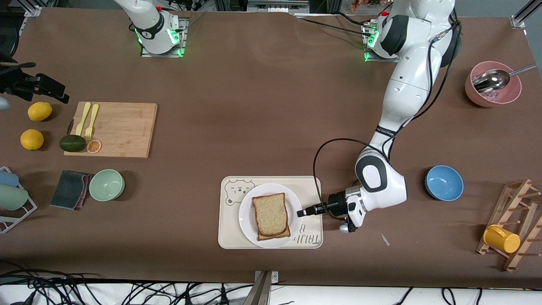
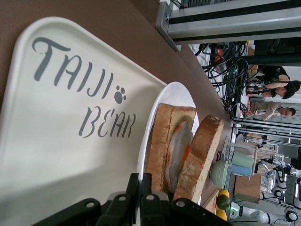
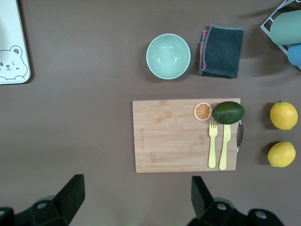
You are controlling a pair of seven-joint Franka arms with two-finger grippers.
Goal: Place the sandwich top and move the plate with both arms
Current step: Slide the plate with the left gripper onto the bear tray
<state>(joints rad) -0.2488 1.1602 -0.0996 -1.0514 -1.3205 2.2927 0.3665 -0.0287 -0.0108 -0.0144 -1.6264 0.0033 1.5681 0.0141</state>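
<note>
White plate [image 1: 249, 220] sits on the tray [image 1: 311, 186], bread top [image 1: 270, 213] already stacked, so your left gripper [image 1: 301, 213] is pinched on the plate's rim to carry it. Your right gripper [image 3: 136, 200] waits spread above the cutting board [image 3: 171, 136]; bring it in.

Two white jointed arms [image 1: 402, 93] carry black joint caps and looping black cables. Their bases [image 1: 161, 38] glow green. Each ends in a black gripper [image 1: 301, 213].

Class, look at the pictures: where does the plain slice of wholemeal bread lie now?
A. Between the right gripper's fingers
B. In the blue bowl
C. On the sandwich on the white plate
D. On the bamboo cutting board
C: the sandwich top lies on the lower slice on the plate, which rests on the tray.
</note>
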